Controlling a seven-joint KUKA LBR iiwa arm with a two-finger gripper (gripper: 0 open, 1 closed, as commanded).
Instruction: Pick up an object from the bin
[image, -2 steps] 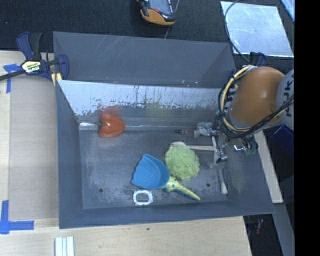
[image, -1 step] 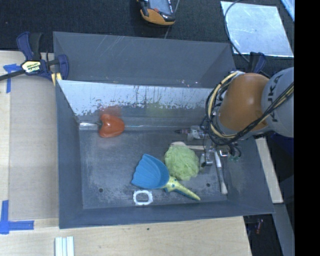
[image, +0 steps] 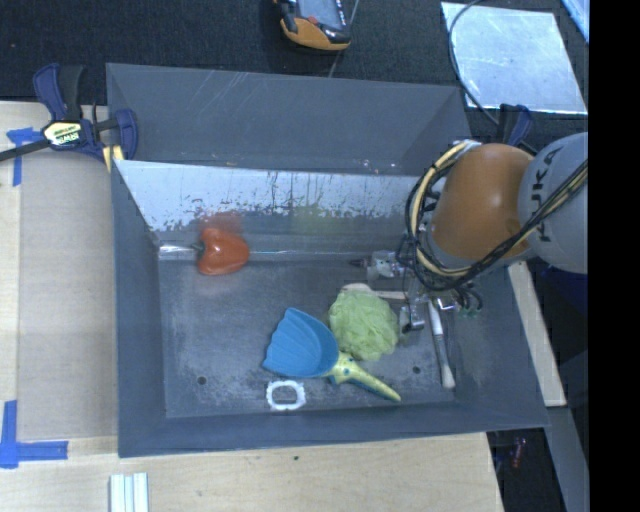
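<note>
Just right of the fuzzy green ball (image: 360, 322), the pincer (image: 412, 308) hangs low under the arm's smooth, rounded orange cover (image: 480, 205), close against the ball's right edge. I cannot tell whether it is open or shut, nor whether it touches the ball or has hold of anything. The ball is soft-looking, woolly and roundish. A thin pale rod (image: 443, 355) slants downward to the ball's right; it may be loose or part of the robot. Touching the ball's lower left lies a smooth blue plastic scoop (image: 300, 345), and a yellow-green tapered stem (image: 368, 382) runs below the ball. A small white ring (image: 285, 395) sits lower left of the ball. Well up and left of the ball rests a glossy orange lump (image: 222, 250) against the grey metal bin (image: 140, 330) wall.
</note>
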